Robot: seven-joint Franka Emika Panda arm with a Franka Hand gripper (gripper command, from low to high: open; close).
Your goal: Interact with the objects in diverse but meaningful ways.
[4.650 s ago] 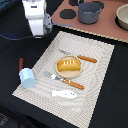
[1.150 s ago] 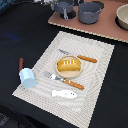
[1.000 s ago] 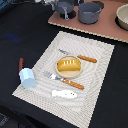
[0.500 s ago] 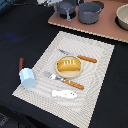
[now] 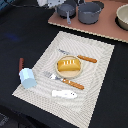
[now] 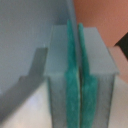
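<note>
Since a few seconds back I've slid far and rightward, over to the saucepan (image 5: 66, 10) on the far board; my gripper (image 6: 79, 85) has its green pads pressed together.

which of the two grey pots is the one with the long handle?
The smaller grey saucepan, at the exterior view's left of the pair; its handle points toward the placemat. The bigger pot shows none.

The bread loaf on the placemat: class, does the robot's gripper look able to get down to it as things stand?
Probably yes. The bread loaf sits uncovered on its plate with nothing above it. The gripper is away at the far edge near the saucepan, so it would need to travel across. Fork and knife lie alongside, not over it.
</note>
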